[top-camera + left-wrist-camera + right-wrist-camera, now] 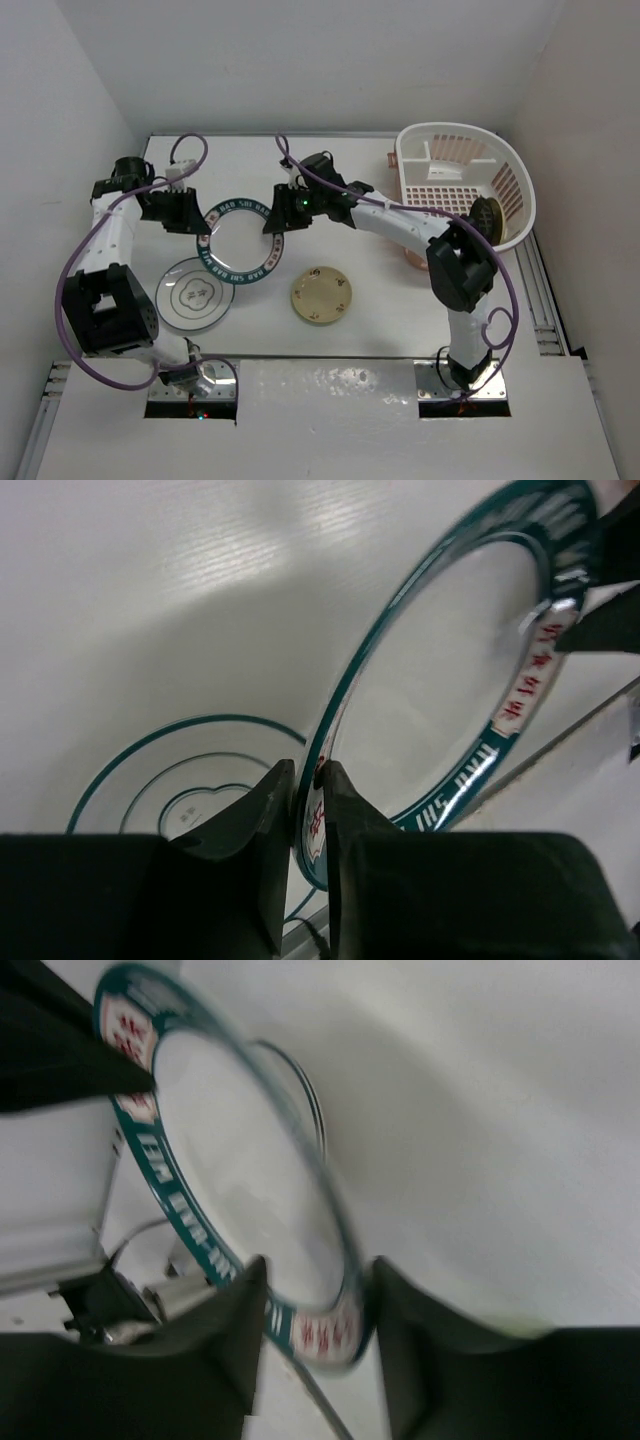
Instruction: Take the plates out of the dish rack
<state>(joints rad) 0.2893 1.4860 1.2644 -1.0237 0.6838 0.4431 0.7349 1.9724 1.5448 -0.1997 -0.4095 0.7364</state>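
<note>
The white plate with the teal lettered rim [240, 241] is held tilted above the table between both arms. My left gripper [201, 226] is shut on its left rim; in the left wrist view the fingers [308, 780] pinch the rim of the plate [503, 723]. My right gripper [276, 222] is open, its jaws standing apart around the plate's right rim [330, 1330]. The white plate with a thin dark ring [197, 293] lies flat below it and also shows in the left wrist view [150, 770]. The cream-tan plate [321, 296] lies flat at centre. The white dish rack [510, 165] holds one dark plate [488, 220] on edge.
The rack's pinkish tray part [412, 255] sticks out under its near side. Purple cables loop round both arms. The table's back edge meets the white wall behind the rack.
</note>
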